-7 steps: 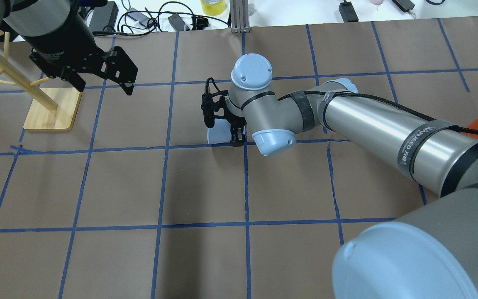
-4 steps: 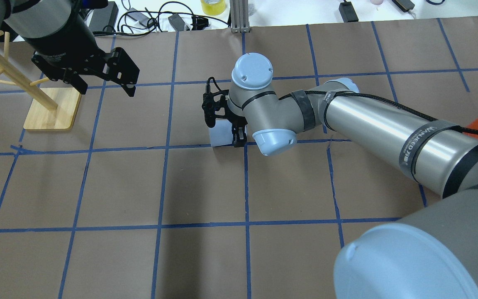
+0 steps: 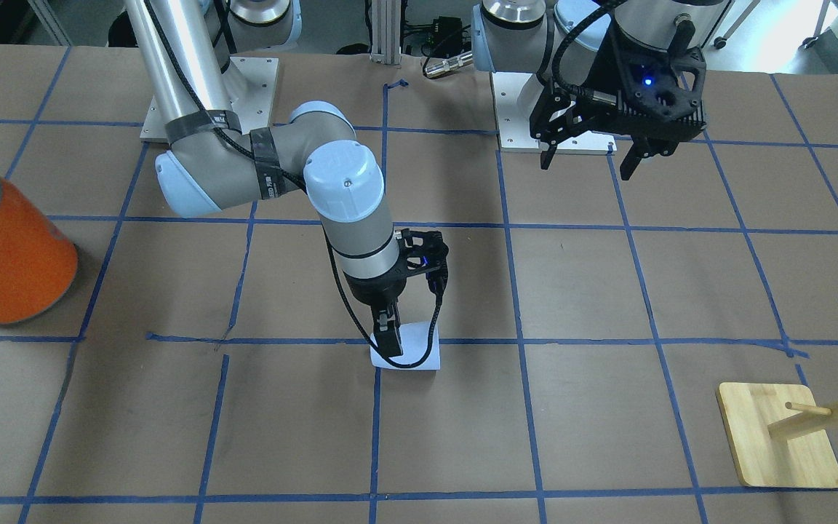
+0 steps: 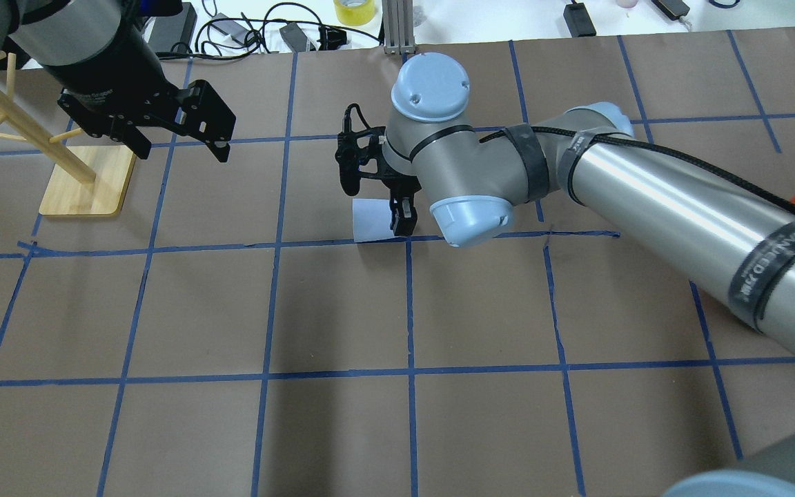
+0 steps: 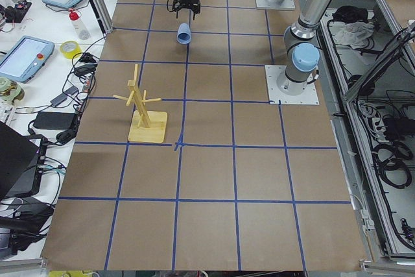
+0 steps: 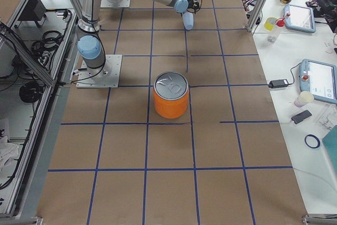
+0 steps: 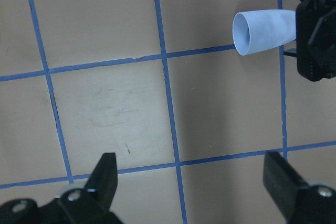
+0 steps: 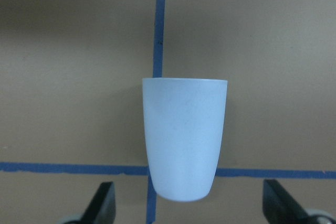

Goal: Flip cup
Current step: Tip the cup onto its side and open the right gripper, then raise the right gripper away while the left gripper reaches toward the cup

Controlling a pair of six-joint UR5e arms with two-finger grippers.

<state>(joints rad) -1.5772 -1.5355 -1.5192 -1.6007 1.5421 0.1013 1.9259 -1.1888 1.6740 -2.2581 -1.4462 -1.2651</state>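
Observation:
The pale blue cup (image 4: 372, 219) lies on its side on the brown paper near the table's middle, next to a blue tape line. It also shows in the front view (image 3: 406, 356), the left wrist view (image 7: 262, 31) and the right wrist view (image 8: 185, 137). My right gripper (image 4: 374, 201) points down just above the cup's rounded base, open and empty. Its fingers (image 8: 105, 205) stand wide on either side and touch nothing. The cup's mouth faces my left arm's side. My left gripper (image 4: 180, 148) hovers open and empty, well apart from the cup.
A large orange can (image 3: 8, 255) with a silver top stands on my right side of the table. A wooden peg rack (image 4: 83, 179) stands on my left side, well apart from the left gripper. Cables and gear lie beyond the far edge.
My right wrist has risen and shifted a little toward the far edge, while the cup has stayed in about the same spot. The left gripper has barely moved.

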